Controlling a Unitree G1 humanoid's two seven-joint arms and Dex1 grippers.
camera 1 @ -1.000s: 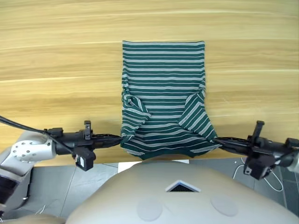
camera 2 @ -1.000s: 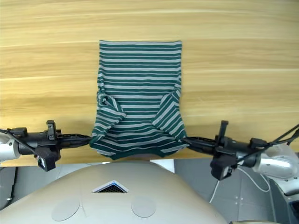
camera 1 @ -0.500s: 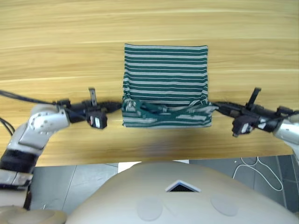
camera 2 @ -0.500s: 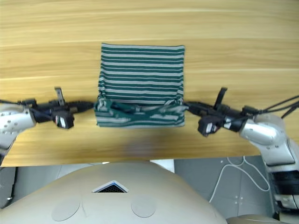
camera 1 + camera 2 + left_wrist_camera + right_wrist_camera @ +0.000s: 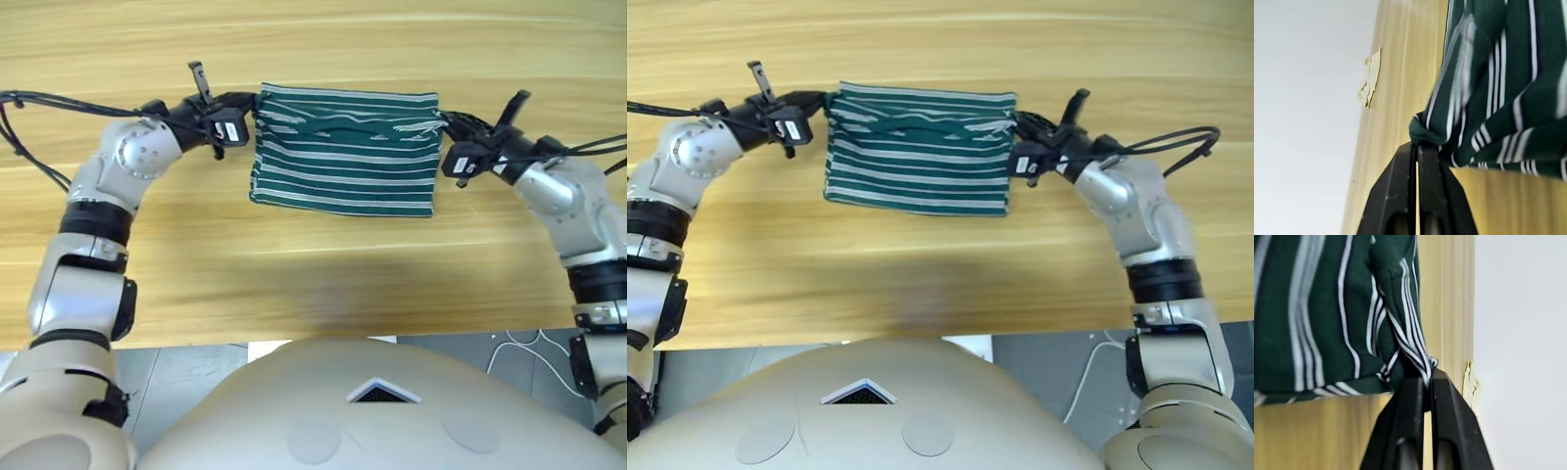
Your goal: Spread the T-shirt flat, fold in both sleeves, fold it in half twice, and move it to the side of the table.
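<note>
A striped T-shirt lies as a compact rectangle on the wooden surface, stretched between the robot's two outstretched arms. The left pincer is clamped tight on the shirt's far-left corner, and the right pincer is clamped on its far-right corner. Both wrist views show black fingers pressed together over a bunched wad of green-and-white cloth. No sleeves stick out past the shirt's sides, so they appear to be tucked in already. A rumpled double layer runs along the shirt's far edge, between the two gripped corners, while the near edge looks like a smooth crease.

By the look of it, this is the first of the two half-folds, with the gripped corners brought level with the shirt's far edge. The next move would call for lowering those corners squarely onto the layer beneath and letting go without dragging the cloth. The slack along the far edge may need flattening before the second halving. After that, the shirt must be moved to the side of the surface.
</note>
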